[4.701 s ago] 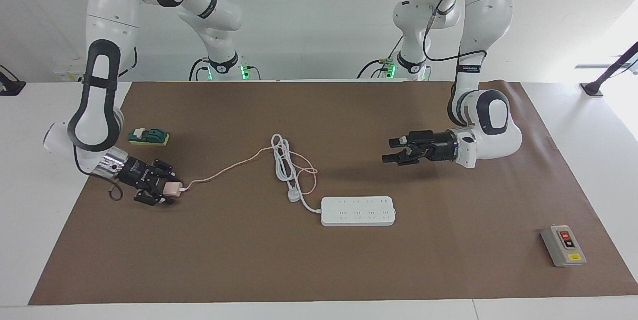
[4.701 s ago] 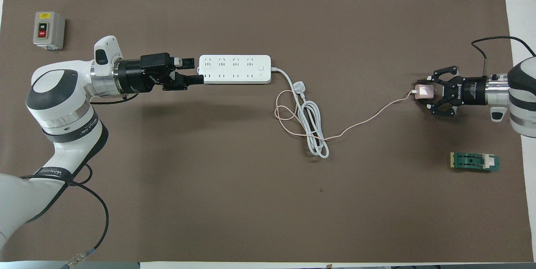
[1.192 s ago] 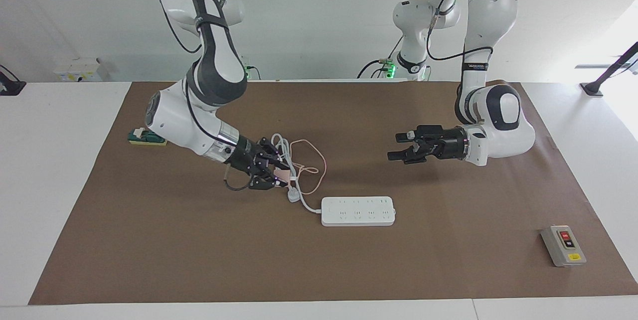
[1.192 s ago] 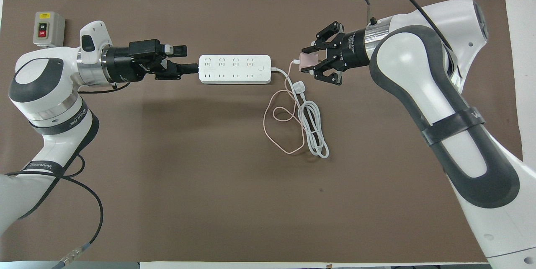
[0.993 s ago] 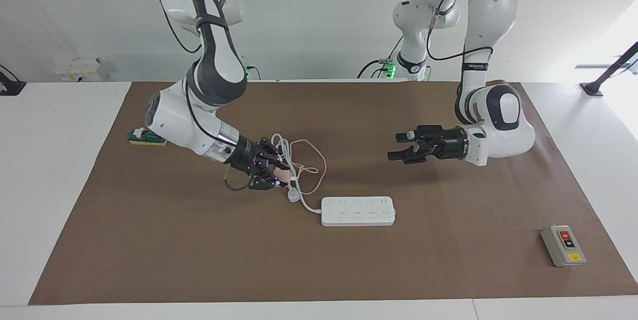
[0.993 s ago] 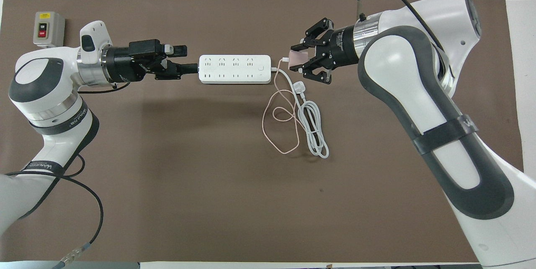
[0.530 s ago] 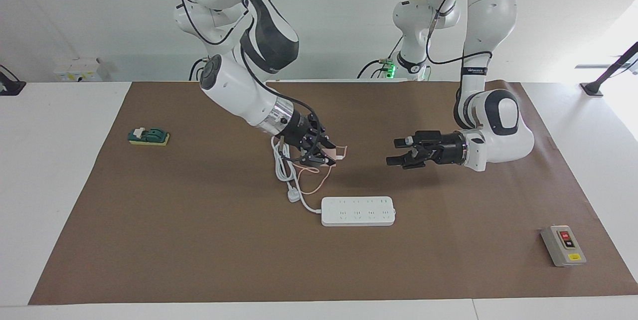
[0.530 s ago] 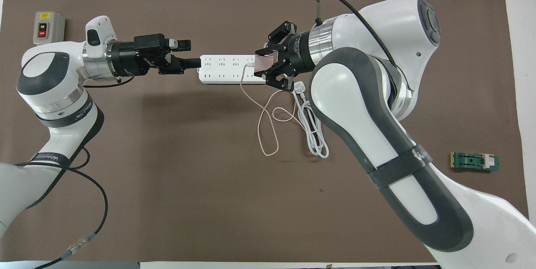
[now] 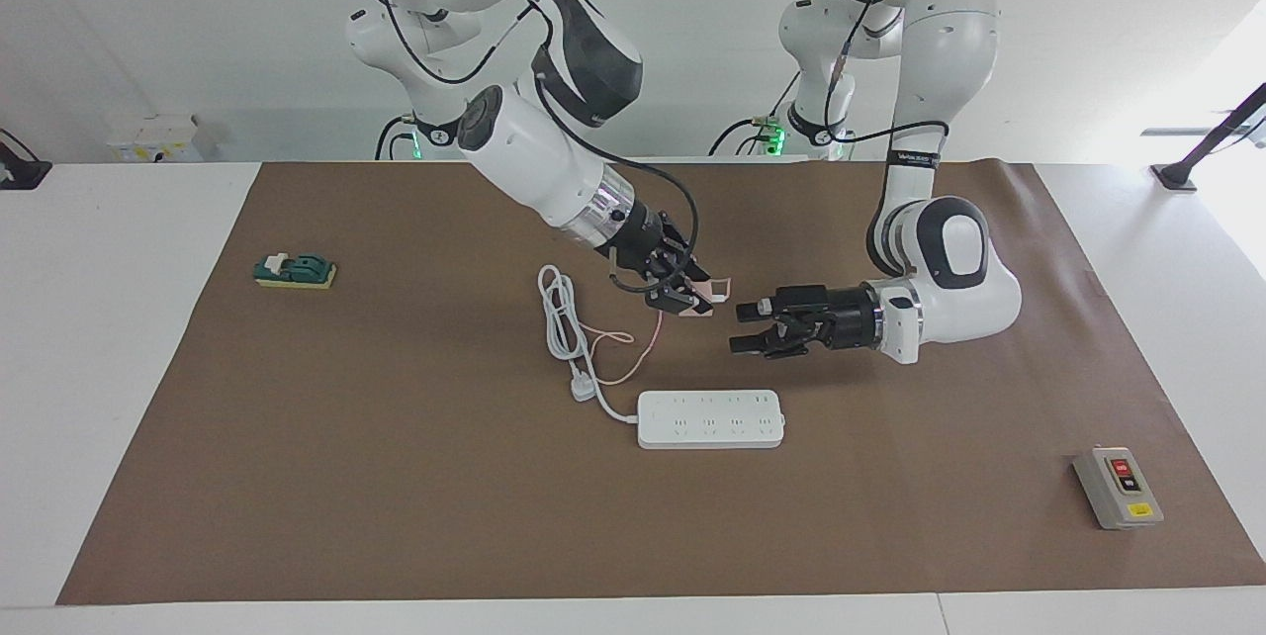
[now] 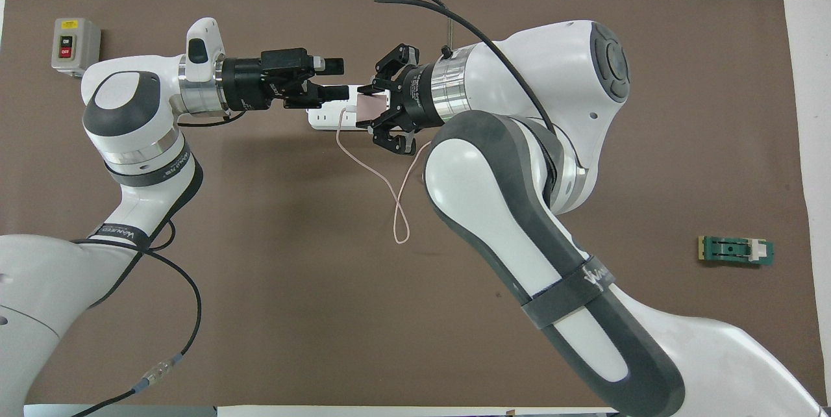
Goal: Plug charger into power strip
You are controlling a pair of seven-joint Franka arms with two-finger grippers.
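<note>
The small green and cream block [image 9: 295, 271] lies nearest the robots, on the brown table mat [image 9: 396, 516] toward the right arm's end.

Both grippers are raised above the mat, tips facing each other. The right gripper [image 9: 700, 294] is clamped on the small pale-pink cube-shaped charger [image 9: 708, 293], held in the air over the mat, on the robots' side of the strip. In the overhead view the charger [image 10: 369, 105] covers part of the strip. Its thin pink cable [image 9: 633, 350] hangs down from it and loops on the mat beside the coiled thick white cord [image 9: 562, 318].

The left gripper [image 9: 744, 326] hangs with its fingers apart and holds nothing; its tips are just beside the charger, not touching it.

Farther from the robots, the long flat white multi-socket power strip [image 9: 710, 418] lies flat on the mat near the middle of the table, sockets up and all unoccupied. Its cord runs to the white three-pin plug [image 9: 584, 388] lying beside its end.

Farthest out, toward the left arm's end, sits the grey box with red and black buttons [image 9: 1118, 488].
</note>
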